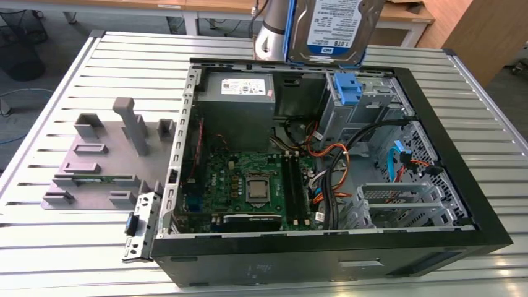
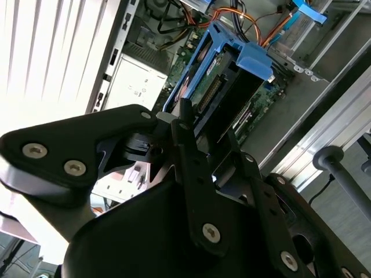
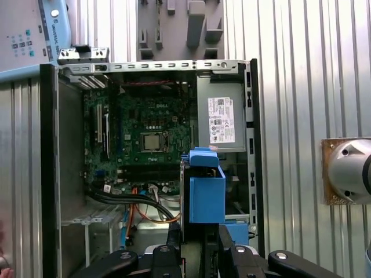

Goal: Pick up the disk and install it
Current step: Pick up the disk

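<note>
— Where's the disk [image 1: 334, 28]?
— Top centre of the exterior view, held over the open case [image 1: 330, 253]; my fingers [image 2: 191, 156] are clenched on it.
— Step?
— Carrying, I judge. Seating calls for squaring it to the drive bay [image 1: 375, 100].

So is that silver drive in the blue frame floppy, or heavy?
Probably stiff: the silver-grey metal drive shows no sag in the claw. Likely dense for its size, being metal-cased. Its smooth blue plastic bracket might slip.
</note>
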Available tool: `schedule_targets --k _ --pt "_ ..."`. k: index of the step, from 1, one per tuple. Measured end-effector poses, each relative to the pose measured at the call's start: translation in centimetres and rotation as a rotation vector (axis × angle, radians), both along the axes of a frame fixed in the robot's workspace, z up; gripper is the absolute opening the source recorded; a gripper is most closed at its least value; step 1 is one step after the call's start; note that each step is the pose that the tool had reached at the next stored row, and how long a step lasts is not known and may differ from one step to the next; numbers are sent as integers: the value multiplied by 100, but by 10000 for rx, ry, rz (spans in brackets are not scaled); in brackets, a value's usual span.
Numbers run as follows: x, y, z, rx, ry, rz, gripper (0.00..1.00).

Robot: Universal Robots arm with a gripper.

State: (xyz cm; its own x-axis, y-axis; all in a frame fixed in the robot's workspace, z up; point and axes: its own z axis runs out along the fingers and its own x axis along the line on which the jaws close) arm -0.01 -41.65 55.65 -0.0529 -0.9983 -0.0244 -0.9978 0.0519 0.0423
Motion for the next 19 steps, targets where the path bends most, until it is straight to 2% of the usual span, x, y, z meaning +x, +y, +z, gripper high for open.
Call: schedule_targets --k 4,7,19 --pt "0 -61 -1 1 0 0 35" --pt "0 -84 -1 1 0 -1 35" --pt "0 -92 0 0 0 0 35"
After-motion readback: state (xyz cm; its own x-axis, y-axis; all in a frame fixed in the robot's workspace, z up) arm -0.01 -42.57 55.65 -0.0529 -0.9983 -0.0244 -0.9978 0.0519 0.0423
